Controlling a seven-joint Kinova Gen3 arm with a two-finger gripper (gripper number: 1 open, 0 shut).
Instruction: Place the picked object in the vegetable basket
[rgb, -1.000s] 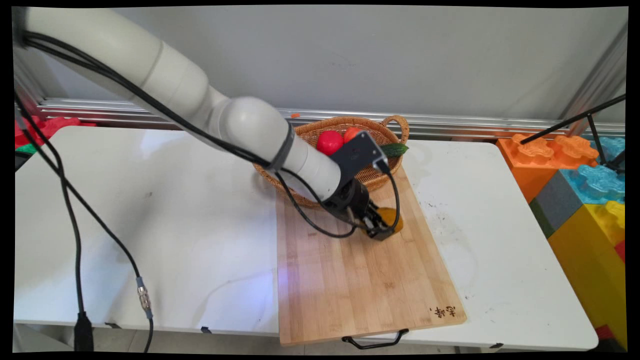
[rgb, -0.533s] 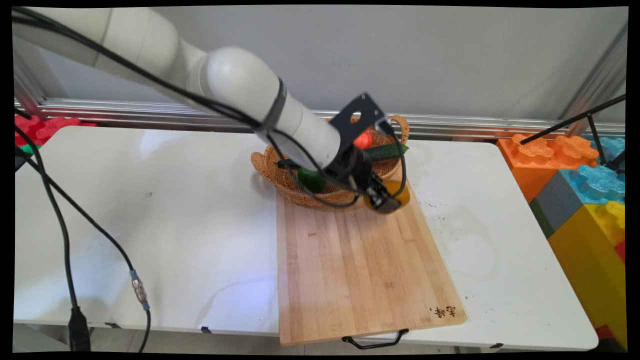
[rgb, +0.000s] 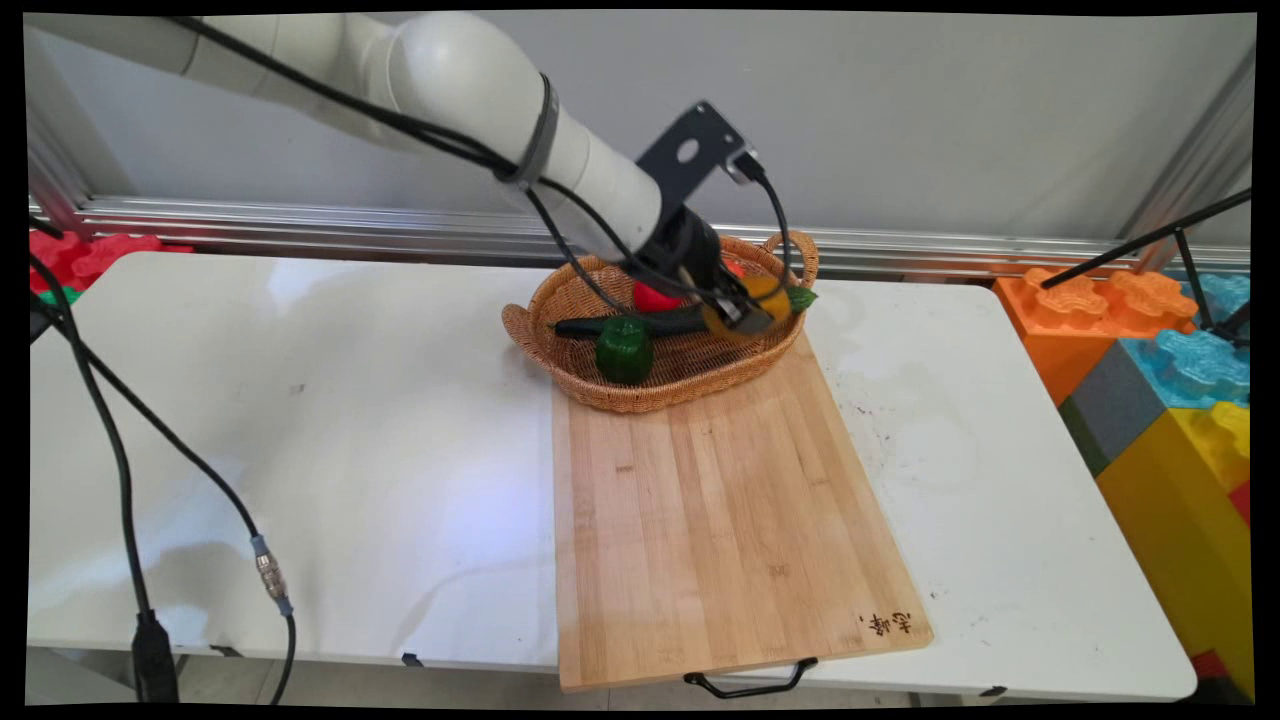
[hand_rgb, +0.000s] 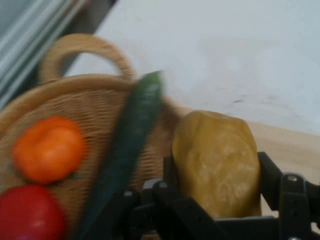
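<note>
My gripper (rgb: 745, 312) is shut on a yellow-orange fruit (rgb: 758, 300) and holds it over the right part of the wicker basket (rgb: 600, 392). In the hand view the yellow-orange fruit (hand_rgb: 216, 167) sits between the black fingers (hand_rgb: 270, 181), above the basket (hand_rgb: 90, 107). Inside the basket lie a red fruit (rgb: 652, 297), a green pepper (rgb: 624, 348), a dark long vegetable (rgb: 620, 324) and a cucumber (rgb: 802, 297) sticking over the right rim. The hand view shows an orange tomato (hand_rgb: 49, 148), a red fruit (hand_rgb: 27, 214) and the cucumber (hand_rgb: 127, 145).
A wooden cutting board (rgb: 720, 530) lies on the white table (rgb: 300, 420), its far end under the basket. Big coloured blocks (rgb: 1170, 400) stand at the right. Black cables (rgb: 120, 470) hang at the left. A black tripod leg (rgb: 1150, 240) crosses the upper right.
The gripper has lifted the yellow-orange fruit off the cutting board and carried it up and back, over the basket. The arm has risen and uncovered the basket's inside.
</note>
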